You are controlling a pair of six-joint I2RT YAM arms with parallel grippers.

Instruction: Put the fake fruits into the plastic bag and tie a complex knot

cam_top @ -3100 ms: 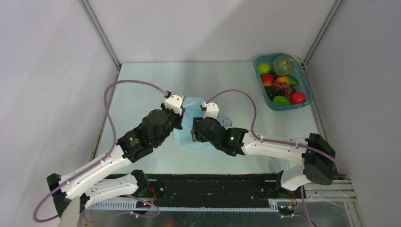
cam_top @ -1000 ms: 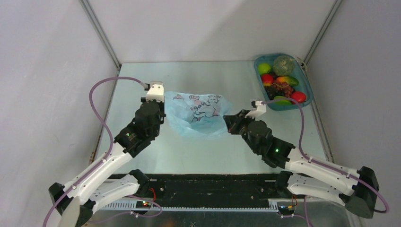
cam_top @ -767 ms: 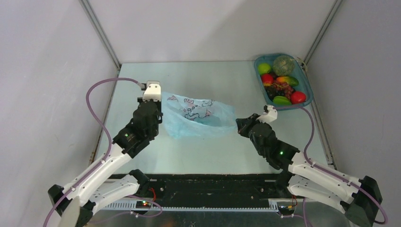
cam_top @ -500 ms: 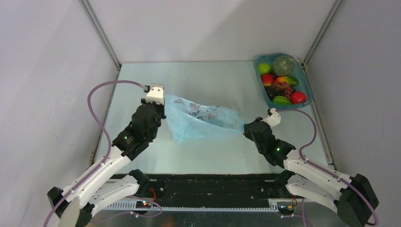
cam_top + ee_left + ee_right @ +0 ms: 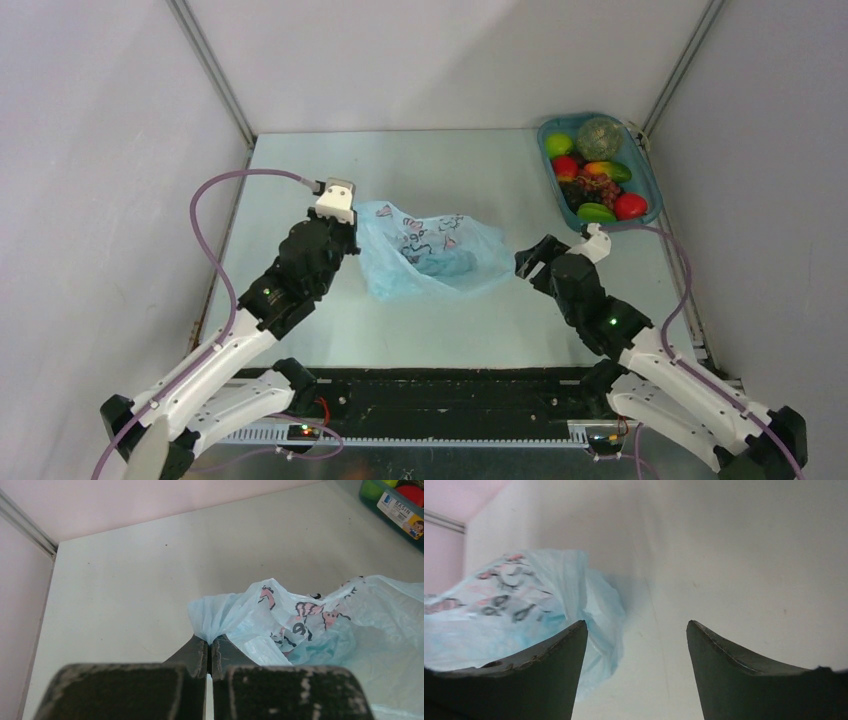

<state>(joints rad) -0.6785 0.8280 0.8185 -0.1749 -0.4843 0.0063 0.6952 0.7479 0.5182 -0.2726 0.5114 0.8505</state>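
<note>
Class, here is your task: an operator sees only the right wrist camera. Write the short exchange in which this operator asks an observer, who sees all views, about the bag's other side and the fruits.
Operator: My right gripper is open, with the plastic bag at its left. Is the bag's other side held?
Observer: Yes, the left gripper is shut on a bunched edge of it.
Operator: Where are the fake fruits?
Observer: In the teal tray, far right, beyond your gripper.
Operator: Any in the bag?
Observer: None shows from above.
</note>
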